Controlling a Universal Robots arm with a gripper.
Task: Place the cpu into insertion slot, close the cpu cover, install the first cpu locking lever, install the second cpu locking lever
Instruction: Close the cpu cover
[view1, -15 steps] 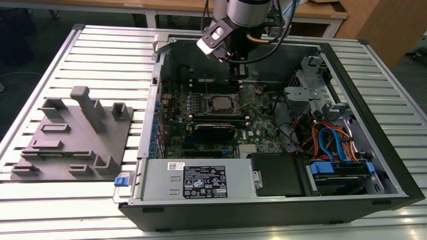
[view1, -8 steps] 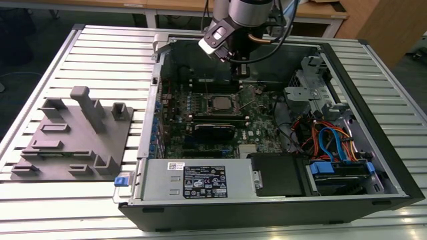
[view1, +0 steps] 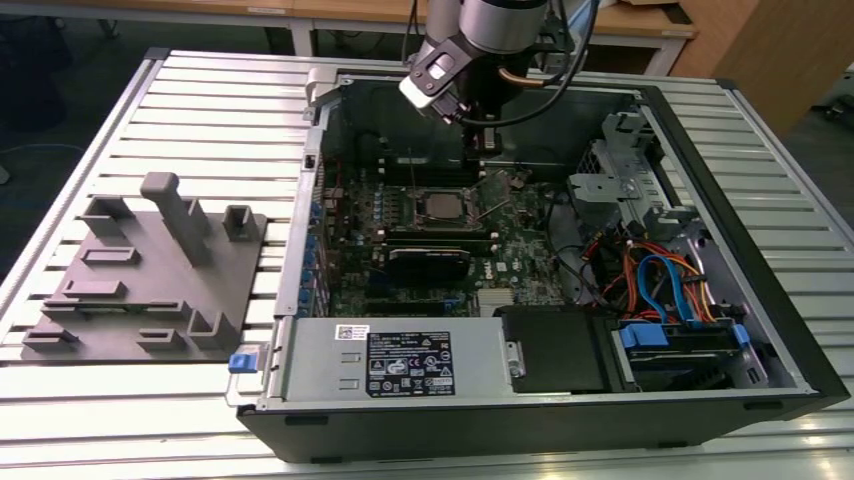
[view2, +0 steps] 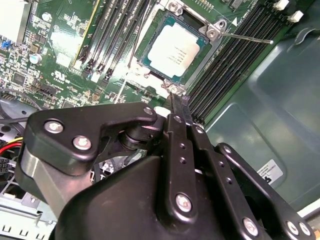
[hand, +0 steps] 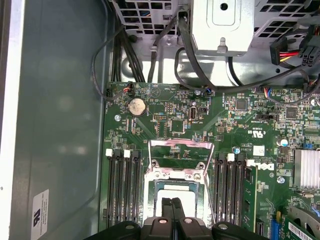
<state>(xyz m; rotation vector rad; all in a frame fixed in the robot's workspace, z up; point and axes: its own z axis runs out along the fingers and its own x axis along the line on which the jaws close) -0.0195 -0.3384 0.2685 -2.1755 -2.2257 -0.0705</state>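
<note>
The cpu lies flat in the insertion slot, its silvery top and green border fully exposed. In the exterior view the slot sits mid-board inside the open computer case. The cpu cover, a thin silver frame, looks tilted up off the slot at its hinge side. A thin locking lever sticks out sideways, unlatched. My gripper hangs just above the slot's edge near a corner screw, fingers shut together with nothing between them. It also shows as gripper and gripper.
Long black memory slots flank the socket on both sides. Cables and a drive cage lie beyond the board. The case wall rises close beside the fingers. A grey fixture plate stands on the table at the exterior view's left.
</note>
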